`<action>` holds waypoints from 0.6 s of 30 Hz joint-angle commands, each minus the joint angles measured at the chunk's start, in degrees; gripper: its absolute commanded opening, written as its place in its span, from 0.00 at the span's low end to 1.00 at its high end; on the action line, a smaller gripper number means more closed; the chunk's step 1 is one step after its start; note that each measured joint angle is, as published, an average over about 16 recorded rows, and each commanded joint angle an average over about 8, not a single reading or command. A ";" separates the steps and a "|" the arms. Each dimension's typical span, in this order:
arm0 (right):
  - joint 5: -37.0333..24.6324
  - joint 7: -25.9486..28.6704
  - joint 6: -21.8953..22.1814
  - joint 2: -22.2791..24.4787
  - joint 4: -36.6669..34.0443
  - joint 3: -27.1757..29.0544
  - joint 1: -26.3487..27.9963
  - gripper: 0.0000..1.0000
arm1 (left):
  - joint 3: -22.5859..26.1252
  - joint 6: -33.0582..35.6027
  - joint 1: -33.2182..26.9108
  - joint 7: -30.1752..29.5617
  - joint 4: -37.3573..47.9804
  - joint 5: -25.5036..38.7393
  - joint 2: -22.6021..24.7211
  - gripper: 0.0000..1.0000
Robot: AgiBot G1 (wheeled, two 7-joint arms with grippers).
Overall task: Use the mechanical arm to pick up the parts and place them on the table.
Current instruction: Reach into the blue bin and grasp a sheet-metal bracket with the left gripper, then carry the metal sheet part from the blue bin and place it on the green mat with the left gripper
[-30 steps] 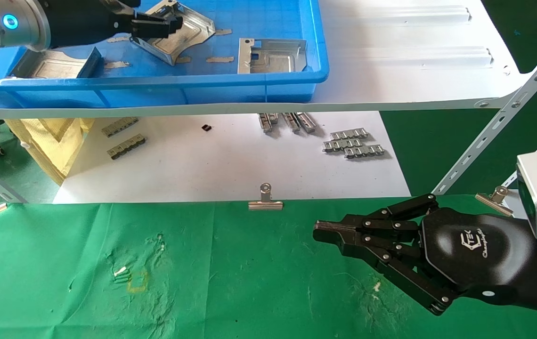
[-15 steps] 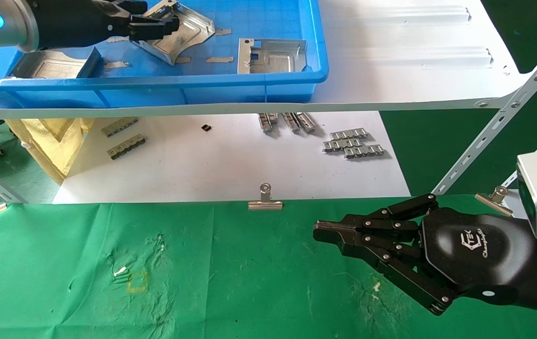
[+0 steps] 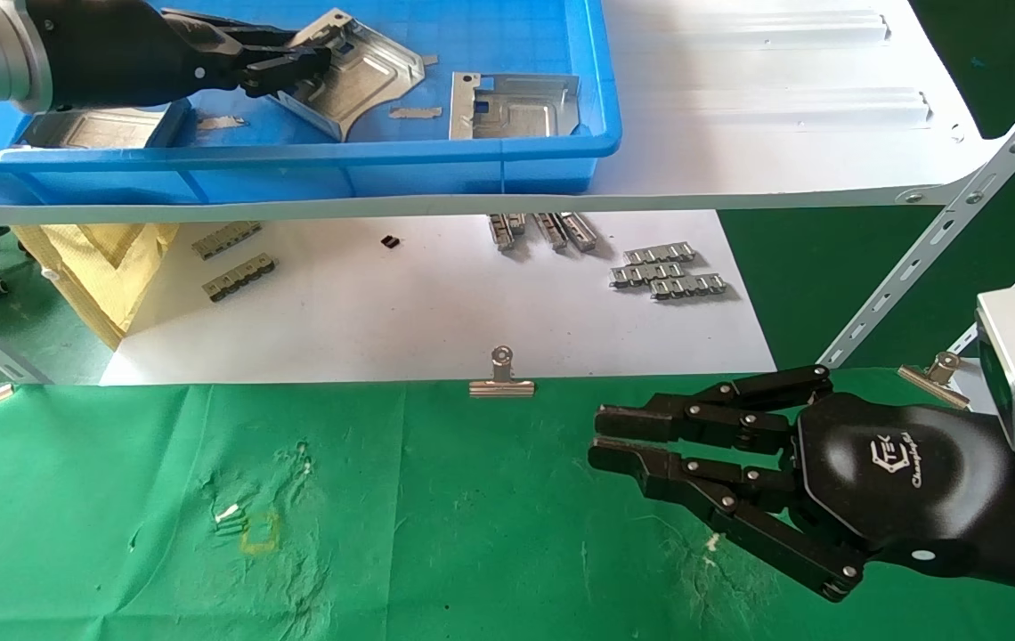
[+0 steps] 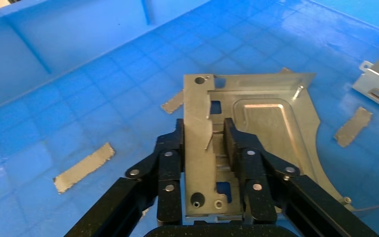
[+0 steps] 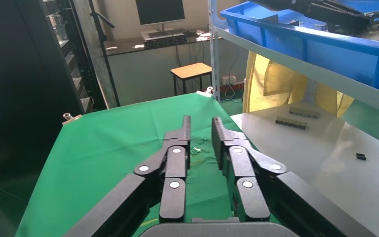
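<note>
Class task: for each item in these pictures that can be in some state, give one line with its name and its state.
Left black two-fingered claw: closing on a part, inside the blue plastic crate.
First silvery stamped sheet-metal part: tilted, one flange between the fingers.
Second silvery part: lying loose in the crate.
Third silvery part: in the crate, half hidden by the arm.
Right black claw: nearly shut, empty, over the green cloth table.

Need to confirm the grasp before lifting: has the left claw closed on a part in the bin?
Not yet: in the left wrist view the left claw is still closing its fingers on the part's upright flange.
</note>
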 commanded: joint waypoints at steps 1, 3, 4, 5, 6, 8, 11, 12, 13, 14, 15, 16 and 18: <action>0.00 0.00 0.00 0.00 0.00 0.00 0.00 1.00 | -0.05 0.73 -0.04 0.21 -0.02 -0.07 -0.20 0.00; 0.00 0.00 0.00 0.00 0.00 0.00 0.00 1.00 | -0.28 0.52 0.02 0.36 0.05 -0.40 -0.31 0.00; 0.00 0.00 0.00 0.00 0.00 0.00 0.00 1.00 | -0.43 0.28 0.07 0.45 0.08 -0.61 -0.36 0.00; 0.00 0.00 0.00 0.00 0.00 0.00 0.00 1.00 | -0.59 -0.06 0.14 0.56 0.10 -0.85 -0.40 0.00; 0.00 0.00 0.00 0.00 0.00 0.00 0.00 1.00 | -0.78 -0.52 0.20 0.71 0.11 -1.12 -0.44 0.00; 0.00 0.00 0.00 0.00 0.00 0.00 0.00 1.00 | -1.16 -1.59 0.30 1.06 0.07 -1.66 -0.52 0.00; 0.00 0.00 0.00 0.00 0.00 0.00 0.00 1.00 | -1.78 -2.94 0.39 1.74 -0.16 -2.55 -0.67 0.00; 0.00 0.00 0.00 0.00 0.00 0.00 0.00 1.00 | -2.00 -3.14 0.40 2.00 -0.29 -2.85 -0.77 0.00; 0.00 0.00 0.00 0.00 0.00 0.00 0.00 1.00 | -2.21 -3.15 0.39 2.29 -0.44 -3.15 -0.90 0.00; 0.00 0.00 0.00 0.00 0.00 0.00 0.00 1.00 | -2.41 -2.92 0.38 2.57 -0.62 -3.45 -1.05 0.00; 0.00 0.00 0.00 0.00 0.00 0.00 0.00 1.00 | -2.62 -2.42 0.36 2.87 -0.82 -3.76 -1.26 0.00; 0.00 0.00 0.00 0.00 0.00 0.00 0.00 1.00 | -2.83 -1.70 0.34 3.18 -1.03 -4.07 -1.50 0.00; 0.00 0.00 0.00 0.00 0.00 0.00 0.00 1.00 | -3.24 0.46 0.28 3.84 -1.52 -4.70 -2.10 0.00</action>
